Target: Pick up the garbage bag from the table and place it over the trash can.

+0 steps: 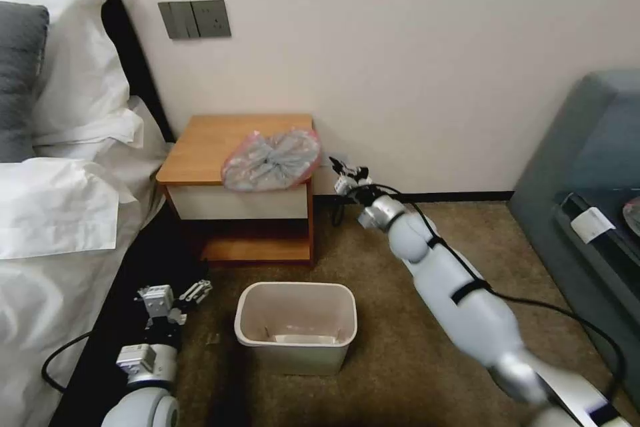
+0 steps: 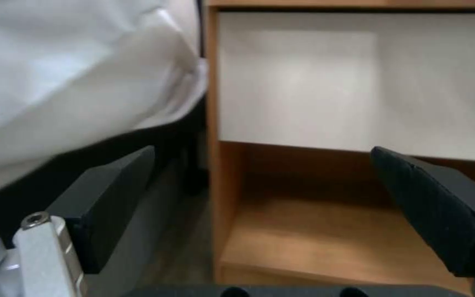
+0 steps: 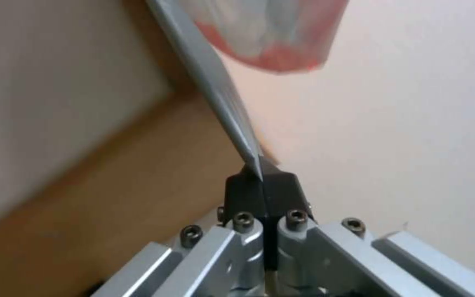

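The garbage bag (image 1: pixel 272 160) lies crumpled on the tabletop of the table (image 1: pixel 207 147), at its front right corner, with part of its pinkish-red rim hanging a little over the front edge and over the right side edge. In the right wrist view the bag (image 3: pixel 273 37) shows as a translucent lump with a red band above the table's side edge.

The right gripper (image 1: pixel 343 170) is raised just beside the table's right side, near the overhanging corner of the bag and in front of the wall (image 1: pixel 433 67). From the right wrist view its fingertips (image 3: pixel 262 185) are pressed together with no gap between them; a thin grey strip of the bag's plastic is pinched there, and the rest of the bag hangs apart from them.

The trash can (image 1: pixel 297 327) stands upright on the carpet (image 1: pixel 413 320) in front of the table, its mouth bare and unlined.

The left gripper (image 1: pixel 175 295) hangs low beside the bed's white bedding (image 1: pixel 53 213), left of the trash can and in front of the table's low shelf. In the left wrist view its black fingers (image 2: pixel 111 206) stand wide apart with nothing between them, facing the white drawer front (image 2: pixel 358 82) and the wooden shelf (image 2: pixel 325 239).
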You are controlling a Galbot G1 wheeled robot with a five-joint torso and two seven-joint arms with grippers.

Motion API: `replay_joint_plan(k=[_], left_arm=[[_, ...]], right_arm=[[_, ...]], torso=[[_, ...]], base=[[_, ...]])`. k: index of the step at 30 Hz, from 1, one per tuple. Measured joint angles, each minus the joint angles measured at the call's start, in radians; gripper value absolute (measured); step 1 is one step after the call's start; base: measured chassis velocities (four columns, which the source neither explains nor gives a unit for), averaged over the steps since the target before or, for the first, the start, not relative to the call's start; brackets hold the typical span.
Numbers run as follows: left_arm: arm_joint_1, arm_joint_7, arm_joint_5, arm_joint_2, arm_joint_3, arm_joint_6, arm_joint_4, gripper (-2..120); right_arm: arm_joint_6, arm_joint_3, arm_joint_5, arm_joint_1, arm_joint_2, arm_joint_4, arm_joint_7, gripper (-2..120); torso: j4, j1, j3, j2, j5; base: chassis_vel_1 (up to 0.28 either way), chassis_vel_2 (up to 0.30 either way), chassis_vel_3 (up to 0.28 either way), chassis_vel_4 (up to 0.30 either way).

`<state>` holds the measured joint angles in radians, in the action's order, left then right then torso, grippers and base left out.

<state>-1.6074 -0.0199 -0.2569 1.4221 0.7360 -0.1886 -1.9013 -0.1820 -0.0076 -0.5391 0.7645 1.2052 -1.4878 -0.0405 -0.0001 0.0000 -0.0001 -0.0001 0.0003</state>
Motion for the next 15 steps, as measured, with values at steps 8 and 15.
replay_joint_plan(k=[8,15], left_arm=[[0.005,-0.012,-0.015,0.022,0.028,-0.003,-0.009,98],[-0.004,-0.013,-0.010,0.034,0.025,-0.013,-0.010,98]], right_arm=[[0.060,0.009,0.053,0.221,-0.066,-0.229,-0.026,0],[0.082,-0.013,0.028,0.374,-0.123,-0.323,-0.022,0]], torso=[[0.0001,0.000,0.000,0.000,-0.0002],[0.0000,0.000,0.000,0.000,-0.0003]], base=[[0.000,0.000,0.000,0.000],[0.000,0.000,0.000,0.000]])
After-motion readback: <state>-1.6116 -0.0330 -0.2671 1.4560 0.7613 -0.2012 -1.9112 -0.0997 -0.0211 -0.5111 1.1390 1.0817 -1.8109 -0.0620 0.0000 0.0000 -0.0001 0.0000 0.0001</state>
